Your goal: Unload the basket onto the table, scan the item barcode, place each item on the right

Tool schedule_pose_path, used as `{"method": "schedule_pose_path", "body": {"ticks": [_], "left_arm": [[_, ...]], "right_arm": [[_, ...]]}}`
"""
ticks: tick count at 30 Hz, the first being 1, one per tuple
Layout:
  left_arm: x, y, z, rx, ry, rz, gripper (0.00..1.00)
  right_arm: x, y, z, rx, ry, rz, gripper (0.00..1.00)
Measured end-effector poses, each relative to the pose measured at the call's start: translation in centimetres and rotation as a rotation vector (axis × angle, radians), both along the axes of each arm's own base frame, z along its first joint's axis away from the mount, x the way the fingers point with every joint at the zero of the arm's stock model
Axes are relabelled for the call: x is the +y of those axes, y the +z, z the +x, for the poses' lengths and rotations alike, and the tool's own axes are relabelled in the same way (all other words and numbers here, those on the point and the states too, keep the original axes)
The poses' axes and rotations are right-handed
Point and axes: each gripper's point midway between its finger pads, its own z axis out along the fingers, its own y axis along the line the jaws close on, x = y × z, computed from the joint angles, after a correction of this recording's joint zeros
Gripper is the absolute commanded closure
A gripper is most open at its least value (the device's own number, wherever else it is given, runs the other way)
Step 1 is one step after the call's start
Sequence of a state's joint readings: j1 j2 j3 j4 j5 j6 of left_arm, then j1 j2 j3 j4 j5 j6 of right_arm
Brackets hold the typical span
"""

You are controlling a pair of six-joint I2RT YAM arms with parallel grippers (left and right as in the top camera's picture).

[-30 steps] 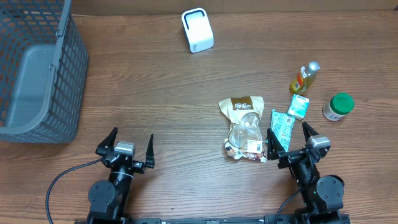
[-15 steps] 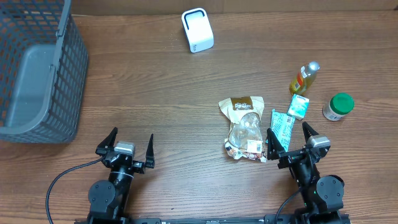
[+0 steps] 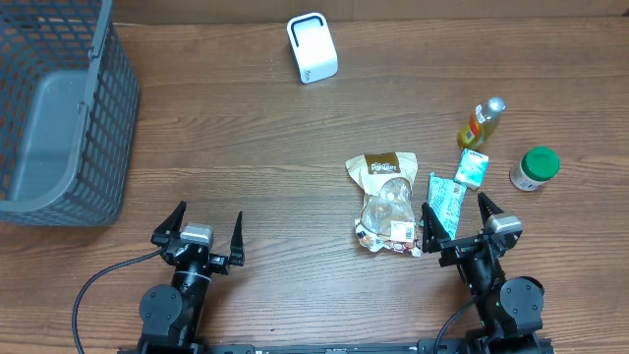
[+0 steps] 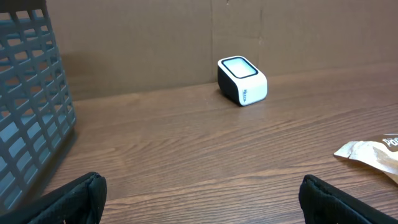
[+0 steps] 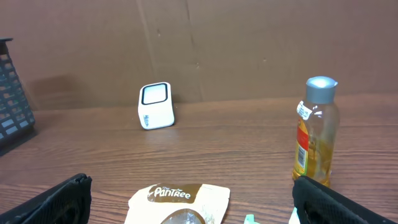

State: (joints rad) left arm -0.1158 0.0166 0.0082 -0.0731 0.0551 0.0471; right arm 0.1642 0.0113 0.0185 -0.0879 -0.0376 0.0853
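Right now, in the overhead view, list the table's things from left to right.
gray basket → white scanner → snack bag → green packet → green-lidded jar. Small carton and bottle overlap sideways, so left out.

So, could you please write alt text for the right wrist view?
A white scanner stands on a wooden table, a bottle to its right, a snack bag nearer the camera; open fingers frame the bottom corners.
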Motion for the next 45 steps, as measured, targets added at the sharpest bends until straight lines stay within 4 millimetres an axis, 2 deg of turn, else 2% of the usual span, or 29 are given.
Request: {"method": "schedule_pose_path", "body": {"ticks": [45], "left_arm": [[0.0,0.01,0.0,0.0,0.0,-0.004,0.0]], "right_arm": [[-0.01,0.01,0.0,0.0,0.0,0.0,0.0]]}}
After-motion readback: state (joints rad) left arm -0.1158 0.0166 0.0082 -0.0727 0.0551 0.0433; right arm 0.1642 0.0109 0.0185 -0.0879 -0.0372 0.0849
